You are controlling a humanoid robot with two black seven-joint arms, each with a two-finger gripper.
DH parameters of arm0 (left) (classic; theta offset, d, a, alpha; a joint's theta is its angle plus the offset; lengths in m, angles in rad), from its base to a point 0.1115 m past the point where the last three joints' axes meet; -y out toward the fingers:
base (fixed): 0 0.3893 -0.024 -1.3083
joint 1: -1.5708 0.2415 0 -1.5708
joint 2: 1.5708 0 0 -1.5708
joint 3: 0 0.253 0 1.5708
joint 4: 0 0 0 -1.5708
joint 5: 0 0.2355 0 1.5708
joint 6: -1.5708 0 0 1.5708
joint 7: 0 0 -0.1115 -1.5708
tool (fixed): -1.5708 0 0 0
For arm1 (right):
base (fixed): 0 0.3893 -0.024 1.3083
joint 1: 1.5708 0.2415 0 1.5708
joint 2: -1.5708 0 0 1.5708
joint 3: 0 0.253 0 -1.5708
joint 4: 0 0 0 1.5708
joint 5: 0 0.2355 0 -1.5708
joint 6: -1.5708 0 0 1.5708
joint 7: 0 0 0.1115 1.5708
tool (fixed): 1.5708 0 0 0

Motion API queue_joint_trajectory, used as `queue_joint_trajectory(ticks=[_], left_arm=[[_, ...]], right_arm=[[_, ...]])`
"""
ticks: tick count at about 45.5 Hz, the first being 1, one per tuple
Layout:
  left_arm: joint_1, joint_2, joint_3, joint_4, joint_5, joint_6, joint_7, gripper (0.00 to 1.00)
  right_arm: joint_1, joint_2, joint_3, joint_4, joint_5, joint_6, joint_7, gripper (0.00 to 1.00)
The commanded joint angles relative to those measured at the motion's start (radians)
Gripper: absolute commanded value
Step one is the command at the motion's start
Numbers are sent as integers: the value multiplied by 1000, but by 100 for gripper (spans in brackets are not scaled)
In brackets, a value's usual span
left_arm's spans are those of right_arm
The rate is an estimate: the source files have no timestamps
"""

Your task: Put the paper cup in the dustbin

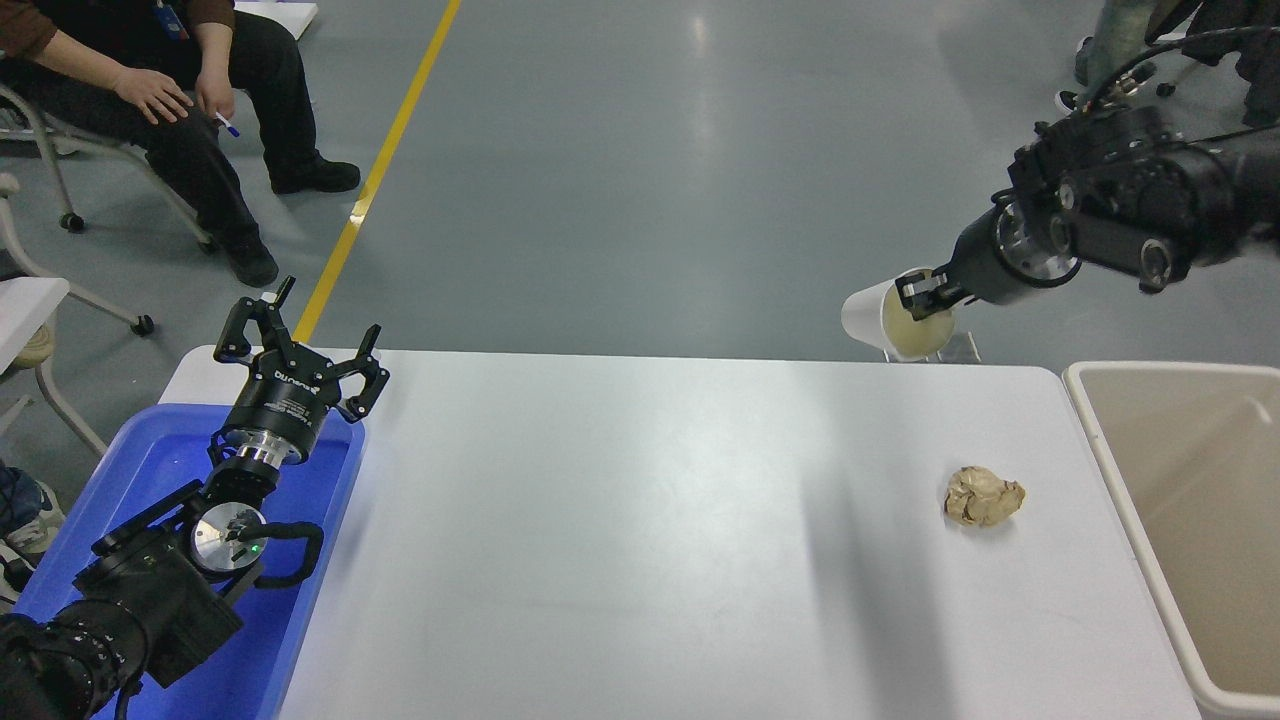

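Two arms in view. Right gripper (925, 297) is pinched on the rim of the paper cup (890, 318), one finger inside the mouth, the other hard to make out against the black wrist. Cup is lifted clear of the white table (640, 540), hanging past the far edge near the far right corner, tipped on its side with the cream inside facing the camera. Right arm comes in from the top right; its upper part is cut off by the picture's right edge.

Dustbin (1090, 420) sits against the table's right edge, only partly in frame (right side and near end are cropped). Cup is well apart from it, off toward its far left.

Crumpled brown paper ball (984, 497) lies on the table near the right edge, just beside the bin's rim, not touching it.

Left gripper (300, 345) is parked at the far left corner, fingers spread, holding nothing, above the blue tray (160, 460). Tray's near end is cut off by the picture's bottom edge.

Seated person (150, 90) at top left, partly cropped.
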Motion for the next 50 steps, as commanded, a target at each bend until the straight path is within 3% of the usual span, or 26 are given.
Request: queue_joint_trajectory(ticks=[1,25,41,50], left_arm=[[0,0,0,0,0,0,0,100],[0,0,1,0,0,0,0,100],[0,0,0,0,0,0,0,100],[0,0,0,0,0,0,0,100]], right_arm=[[143,-54,-6,66,-22,38,0,0],[143,-221,-26,72,-51,27,0,0],[22,-542,43,55,-189,2,5,0],[-137,-729,169,-11,-247,-36,20,0]])
